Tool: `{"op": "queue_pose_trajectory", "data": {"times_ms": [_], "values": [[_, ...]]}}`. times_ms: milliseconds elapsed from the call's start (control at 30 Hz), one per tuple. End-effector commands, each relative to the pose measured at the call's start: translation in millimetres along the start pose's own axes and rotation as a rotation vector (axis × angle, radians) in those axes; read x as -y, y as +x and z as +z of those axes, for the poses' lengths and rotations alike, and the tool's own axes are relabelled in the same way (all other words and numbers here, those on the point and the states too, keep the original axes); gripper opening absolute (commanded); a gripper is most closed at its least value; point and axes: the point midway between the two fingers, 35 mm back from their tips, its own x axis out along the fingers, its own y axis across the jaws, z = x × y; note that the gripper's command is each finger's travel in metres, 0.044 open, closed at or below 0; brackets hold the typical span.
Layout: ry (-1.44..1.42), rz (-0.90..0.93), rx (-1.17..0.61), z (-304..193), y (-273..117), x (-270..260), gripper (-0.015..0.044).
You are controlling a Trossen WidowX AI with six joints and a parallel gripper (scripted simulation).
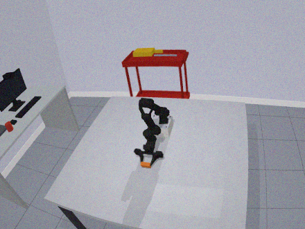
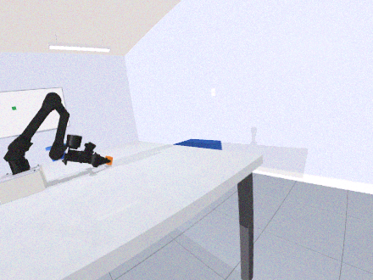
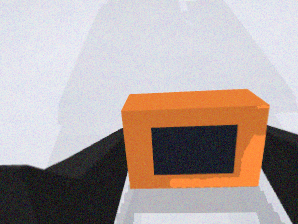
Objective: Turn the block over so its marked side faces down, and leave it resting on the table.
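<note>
The orange block (image 1: 145, 165) (image 2: 109, 160) (image 3: 195, 117) is between the fingertips of my gripper (image 1: 146, 163) (image 2: 108, 161) (image 3: 189, 134), which is shut on its two ends. The gripper points outward, nearly level and tilted slightly down. The block's dark rectangular mark (image 3: 190, 142) faces back toward the wrist camera. Its side toward the top camera is plain orange. The block is low at the white table (image 1: 204, 146) (image 2: 169, 187); whether its lower edge touches the top cannot be told. The mark is hidden in the top and exterior views.
The arm's pale base (image 2: 21, 187) stands behind the gripper on the table. The arm's shadow stretches across the top beyond the block. A red cart (image 1: 156, 60) and a desk with a monitor (image 1: 12, 88) stand away from the table.
</note>
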Motion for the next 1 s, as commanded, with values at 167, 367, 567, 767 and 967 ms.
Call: {"op": "queue_pose_trajectory", "data": {"times_ms": [167, 367, 567, 767, 967], "values": [[0.005, 0.004, 0.004, 0.9, -0.3, -0.6, 0.0440], [0.005, 0.004, 0.004, 0.9, -0.3, -0.6, 0.0440], [0.005, 0.004, 0.004, 0.9, -0.3, -0.6, 0.0440], [0.005, 0.004, 0.004, 0.9, -0.3, -0.6, 0.0440], [0.005, 0.004, 0.004, 0.9, -0.3, -0.6, 0.0440]]}}
